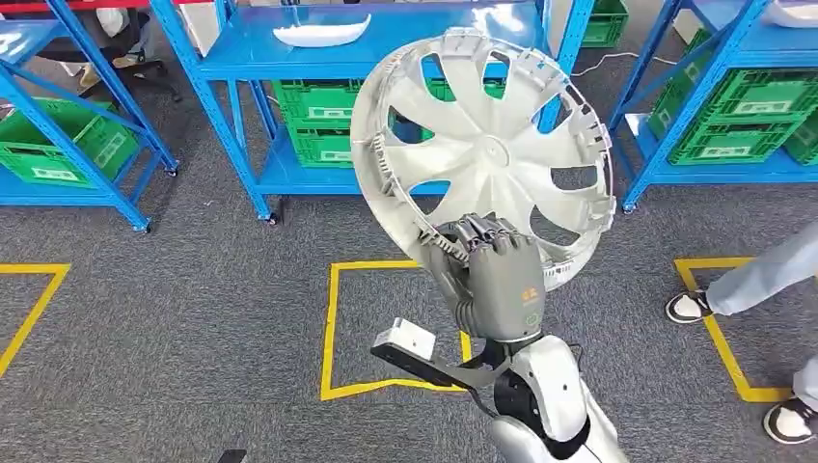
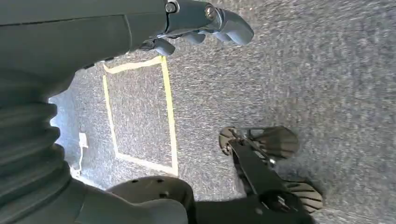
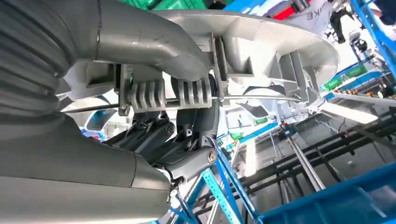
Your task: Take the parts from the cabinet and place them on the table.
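You are looking at the right hand [image 1: 494, 275] gripping one silver hubcap [image 1: 482, 154] by its lower rim, fingers [image 1: 482, 234] curled over the edge, and holding it up tilted in front of the head camera. In the right wrist view the thumb [image 3: 154, 39] is lying across the hubcap's ribbed rim [image 3: 261, 51] while the darker fingers [image 3: 154, 135] are clamping it from the other side. The left hand [image 2: 196, 28] is hanging over the grey carpet [image 2: 327, 70] with its fingers bent inward and nothing between them.

Beyond the hubcap, you are facing three blue shelving racks: a middle one [image 1: 251, 135], one to the left [image 1: 87, 145] and one to the right [image 1: 675, 125]. One white curved part [image 1: 321, 33] is lying on the middle rack's upper shelf, and green crates [image 1: 318, 121] are sitting stacked on its lower shelf. More green crates are resting on the left rack [image 1: 58, 145] and the right rack [image 1: 743, 125].

Three yellow tape squares are marking the carpet: one [image 1: 338, 328] directly below the hubcap, one [image 1: 29, 299] at the left edge, one [image 1: 723, 328] on the right. A person's legs [image 1: 762, 280] in two sneakers are standing across that right square.
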`<control>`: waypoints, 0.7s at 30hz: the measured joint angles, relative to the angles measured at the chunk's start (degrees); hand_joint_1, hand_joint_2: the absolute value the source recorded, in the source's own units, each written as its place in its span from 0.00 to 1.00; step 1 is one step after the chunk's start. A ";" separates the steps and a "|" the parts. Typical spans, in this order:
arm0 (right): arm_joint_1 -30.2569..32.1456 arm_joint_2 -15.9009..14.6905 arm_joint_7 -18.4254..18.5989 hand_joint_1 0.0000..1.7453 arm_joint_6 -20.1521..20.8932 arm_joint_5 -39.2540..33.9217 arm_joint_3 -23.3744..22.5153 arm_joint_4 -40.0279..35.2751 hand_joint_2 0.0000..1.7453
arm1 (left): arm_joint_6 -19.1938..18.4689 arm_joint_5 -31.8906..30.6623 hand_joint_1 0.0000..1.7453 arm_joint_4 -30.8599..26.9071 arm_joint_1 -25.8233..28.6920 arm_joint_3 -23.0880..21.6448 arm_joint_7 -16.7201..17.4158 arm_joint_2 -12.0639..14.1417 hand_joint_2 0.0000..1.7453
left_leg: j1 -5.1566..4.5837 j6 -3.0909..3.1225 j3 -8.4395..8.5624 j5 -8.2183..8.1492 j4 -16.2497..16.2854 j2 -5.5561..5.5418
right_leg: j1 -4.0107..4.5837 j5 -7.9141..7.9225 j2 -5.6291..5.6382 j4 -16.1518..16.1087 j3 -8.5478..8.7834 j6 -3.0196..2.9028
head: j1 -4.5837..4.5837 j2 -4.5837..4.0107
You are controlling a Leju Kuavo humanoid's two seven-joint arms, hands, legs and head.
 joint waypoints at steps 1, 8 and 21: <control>-0.01 0.00 0.00 1.00 0.00 -0.02 -0.02 0.02 1.00 | 0.00 0.00 0.00 -0.02 -0.11 0.00 0.00 0.00 1.00 | 0.00 0.27 3.58 0.47 -4.89 -0.05 | 0.00 0.45 0.04 0.18 -0.54 0.22 | 0.02 0.00; 0.06 -0.79 -0.72 1.00 -1.29 -0.83 -0.15 0.50 1.00 | 0.00 0.02 0.00 -0.09 -0.14 0.02 0.09 -0.07 1.00 | -0.26 3.08 6.03 -0.04 -13.64 0.07 | -0.13 -0.58 0.22 1.74 -2.97 2.57 | 0.20 0.00; 0.90 -1.60 -0.24 1.00 -2.43 -0.76 -0.31 0.87 1.00 | 0.00 -0.20 0.00 -0.09 -0.36 0.04 0.31 0.00 1.00 | -0.29 1.21 -3.78 8.79 -11.96 0.37 | 0.44 -7.40 0.48 -0.84 9.57 1.38 | 0.59 0.00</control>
